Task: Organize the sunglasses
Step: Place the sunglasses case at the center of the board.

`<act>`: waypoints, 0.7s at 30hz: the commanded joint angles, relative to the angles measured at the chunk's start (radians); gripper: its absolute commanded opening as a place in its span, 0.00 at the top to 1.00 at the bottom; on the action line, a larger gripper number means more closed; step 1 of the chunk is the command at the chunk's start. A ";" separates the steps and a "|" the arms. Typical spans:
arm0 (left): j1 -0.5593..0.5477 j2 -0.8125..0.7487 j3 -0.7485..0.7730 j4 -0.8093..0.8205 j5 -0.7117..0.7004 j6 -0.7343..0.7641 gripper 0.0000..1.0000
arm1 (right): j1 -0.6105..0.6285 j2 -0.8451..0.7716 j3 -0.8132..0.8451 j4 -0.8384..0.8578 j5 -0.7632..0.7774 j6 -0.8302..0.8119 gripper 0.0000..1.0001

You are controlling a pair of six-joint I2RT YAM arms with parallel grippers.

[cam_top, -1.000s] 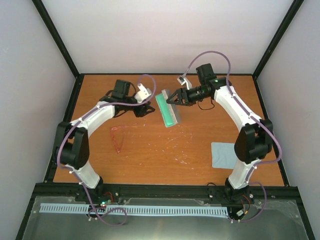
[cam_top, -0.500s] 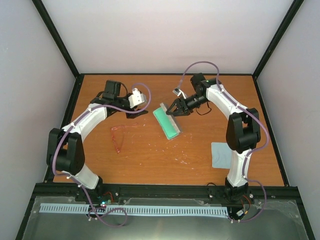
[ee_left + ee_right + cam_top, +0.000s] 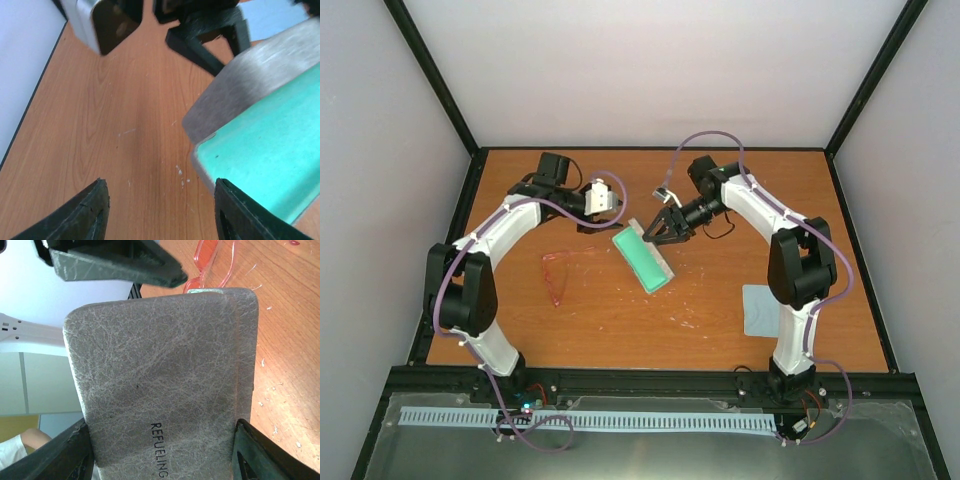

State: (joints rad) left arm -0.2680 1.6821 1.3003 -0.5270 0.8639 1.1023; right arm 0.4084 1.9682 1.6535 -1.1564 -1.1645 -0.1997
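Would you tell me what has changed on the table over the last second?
The right gripper, holding the case, has carried it nearer and leftward, toward the sunglasses, turning it slightly. The left gripper, open, shifted a little to the left. The sunglasses and blue cloth stayed put.

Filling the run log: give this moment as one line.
left gripper open, empty | right gripper shut on case | case open | sunglasses on table, uncased

Left arm (image 3: 508,226) and right arm (image 3: 760,205): white shells, black joints, lilac cables (image 3: 705,134). Left gripper (image 3: 159,190): matte black.
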 commanded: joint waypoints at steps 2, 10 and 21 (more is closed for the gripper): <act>-0.026 0.008 0.074 -0.150 0.145 0.175 0.42 | 0.000 0.016 0.009 -0.014 -0.046 -0.012 0.97; -0.052 -0.005 0.088 -0.294 0.253 0.338 0.43 | 0.005 0.036 0.015 -0.014 -0.061 -0.004 0.97; -0.103 0.047 0.102 -0.190 0.219 0.302 0.43 | 0.051 0.031 0.016 -0.035 -0.088 -0.023 0.97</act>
State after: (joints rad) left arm -0.3557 1.6985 1.3563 -0.7483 1.0485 1.3750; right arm 0.4355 2.0003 1.6539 -1.1778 -1.1938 -0.2031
